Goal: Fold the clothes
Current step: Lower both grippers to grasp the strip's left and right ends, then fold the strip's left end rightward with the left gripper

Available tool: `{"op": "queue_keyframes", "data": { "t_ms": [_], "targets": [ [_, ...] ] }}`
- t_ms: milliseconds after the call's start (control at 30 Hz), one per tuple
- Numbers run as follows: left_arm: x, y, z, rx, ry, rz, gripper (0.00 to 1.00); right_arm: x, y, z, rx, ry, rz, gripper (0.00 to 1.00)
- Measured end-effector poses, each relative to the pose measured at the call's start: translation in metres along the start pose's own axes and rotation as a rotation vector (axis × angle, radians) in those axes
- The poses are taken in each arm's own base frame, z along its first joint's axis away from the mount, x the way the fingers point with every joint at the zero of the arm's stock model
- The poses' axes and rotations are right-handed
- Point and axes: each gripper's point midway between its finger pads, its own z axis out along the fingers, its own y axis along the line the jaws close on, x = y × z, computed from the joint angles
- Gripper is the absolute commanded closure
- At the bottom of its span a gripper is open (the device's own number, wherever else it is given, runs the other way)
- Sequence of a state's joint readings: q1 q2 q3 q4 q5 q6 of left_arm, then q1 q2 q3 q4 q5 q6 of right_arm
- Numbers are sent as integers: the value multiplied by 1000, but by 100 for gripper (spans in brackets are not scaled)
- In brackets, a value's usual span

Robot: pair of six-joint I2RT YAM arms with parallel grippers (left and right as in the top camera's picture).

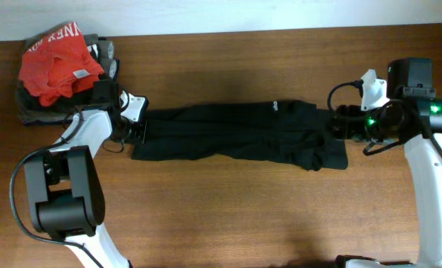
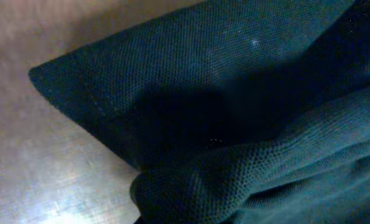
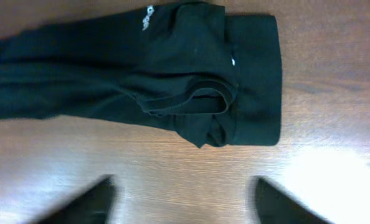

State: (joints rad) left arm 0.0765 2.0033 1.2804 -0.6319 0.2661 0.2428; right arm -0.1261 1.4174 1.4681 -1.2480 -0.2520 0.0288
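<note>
Right gripper (image 3: 184, 202): high over the table at the right end of the black T-shirt (image 1: 236, 130). Its fingers (image 3: 91, 199) stand apart over bare table (image 1: 228, 216) with nothing between them, and the cloth lies straight ahead of them.
Left gripper (image 1: 135, 123): at the T-shirt's left end. The left wrist view is filled with bunched black fabric and shows no fingers, but the gripper is clamped on the cloth.
T-shirt: lies flat mid-table, gathered into a long narrow strip, with its white logo (image 1: 276, 106) on the far edge towards the right end.
Long axis: runs left to right, from one gripper to the other.
Nearer arm: neither; each sits at its own end of the T-shirt.
Next move, as I judge it: the right gripper must reach down onto the right end before that end can be lifted along the axis.
Beyond the T-shirt's left end: a red garment (image 1: 57, 67) on top of grey and dark folded garments (image 1: 27, 110), apart from the T-shirt.
</note>
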Motion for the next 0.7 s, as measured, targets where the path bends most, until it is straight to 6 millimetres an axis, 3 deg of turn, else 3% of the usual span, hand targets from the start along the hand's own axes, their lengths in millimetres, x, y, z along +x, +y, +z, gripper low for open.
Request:
{"op": "queue_keyframes", "data": {
  "t_ms": [33, 100, 267, 433, 700],
  "targets": [
    [3, 0, -1, 2, 11, -4, 99, -1, 0, 1, -1, 1, 7, 81],
    [8, -1, -6, 6, 31, -15, 99, -2, -1, 6, -4, 9, 20, 96],
    [5, 0, -31, -7, -2, -23, 99, -9, -1, 31, -40, 55, 47, 96],
    [-3, 2, -61, -25, -58, -28, 99, -14, 0, 68, -98, 129, 71, 96],
    [6, 15, -69, -32, -45, -75, 99, -11, -8, 127, -132, 240, 108, 96]
  ]
}}
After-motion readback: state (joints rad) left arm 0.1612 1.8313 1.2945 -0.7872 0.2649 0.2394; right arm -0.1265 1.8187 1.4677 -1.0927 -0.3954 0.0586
